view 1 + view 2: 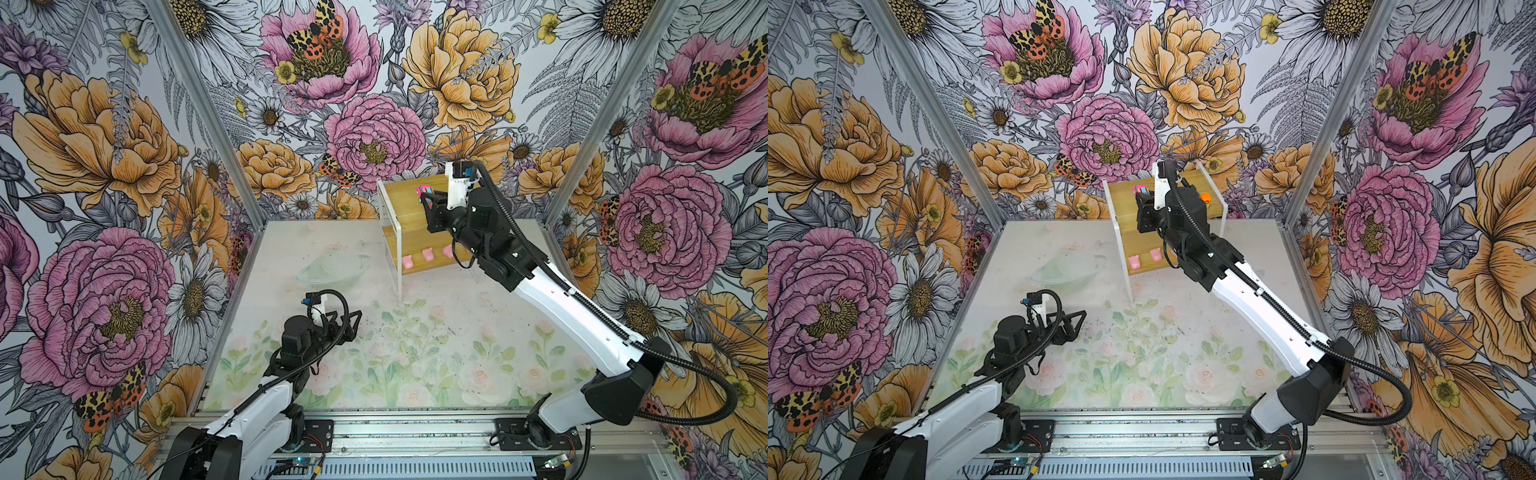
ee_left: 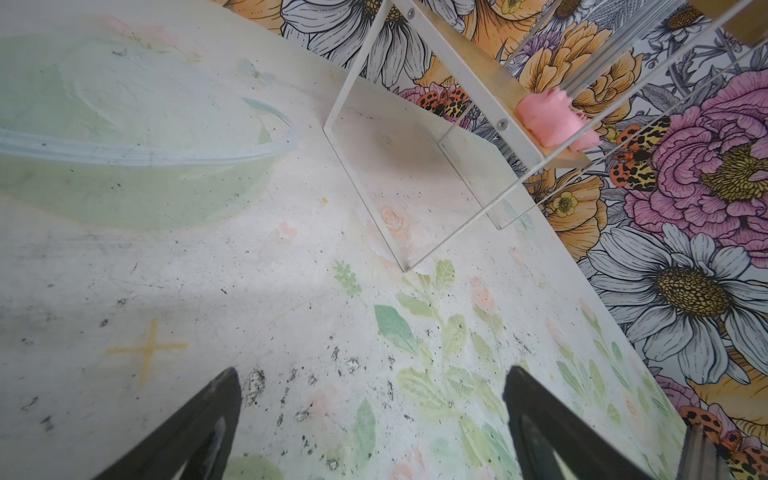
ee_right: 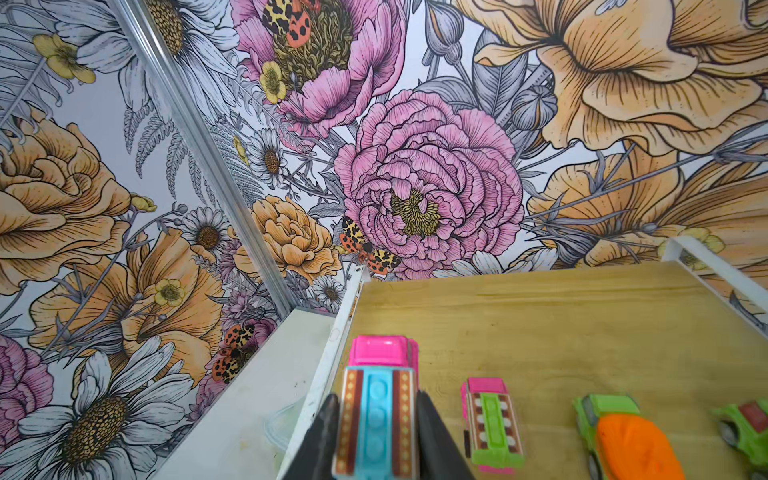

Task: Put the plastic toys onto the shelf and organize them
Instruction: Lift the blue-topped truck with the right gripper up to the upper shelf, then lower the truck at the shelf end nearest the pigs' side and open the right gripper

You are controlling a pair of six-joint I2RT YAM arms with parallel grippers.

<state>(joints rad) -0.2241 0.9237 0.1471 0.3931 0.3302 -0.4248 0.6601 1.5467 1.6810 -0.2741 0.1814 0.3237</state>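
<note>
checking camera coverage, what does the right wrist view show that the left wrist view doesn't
Only the right wrist view: the right gripper shut on a pink-and-blue car at the shelf's top board, where a pink-and-green car, an orange-and-green car and part of another green car stand. Only the left wrist view: the left gripper, open over the table, and a pink pig on the shelf's lower board. Both: the shelf's white frame, the table and the floral walls.
</note>
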